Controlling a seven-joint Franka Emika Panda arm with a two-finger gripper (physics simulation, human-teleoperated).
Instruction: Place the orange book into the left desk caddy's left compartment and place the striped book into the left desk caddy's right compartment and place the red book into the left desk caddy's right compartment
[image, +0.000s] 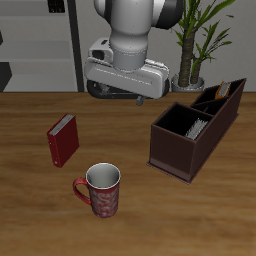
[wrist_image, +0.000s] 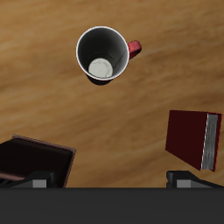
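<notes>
The small dark red book with a pale page edge (image: 62, 140) lies on the wooden desk (image: 140, 215) well apart from the long dark brown open-topped caddy (image: 178, 152), with a red patterned mug with a white interior (image: 101, 190) standing nearer the front edge between them. In the caddy, the wide low left compartment (image: 184, 124) already shows a thin grey striped book (image: 196, 128) leaning inside, and the taller slanted right compartment (image: 215, 100) holds a sliver of orange that is probably the orange book (image: 224, 89), though it is too small to be sure. The gripper (image: 128, 93) hangs high over the back of the desk, empty; only the tips of its fingers (wrist_image: 37, 181) show at the frame edge in the wrist view, set wide apart with nothing between them. The red book looks rigid and light, a hard cover that should not bend, but its smooth faces could slip, so a pinch across its thickness near the middle of the spine or the page edge seems the safest hold. The desk around the book is open, with room to descend; the mug is the one neighbour to steer around. The left compartment has level walls and free space beside the striped book, so the red book should go in edgewise, clearing the near wall.
</notes>
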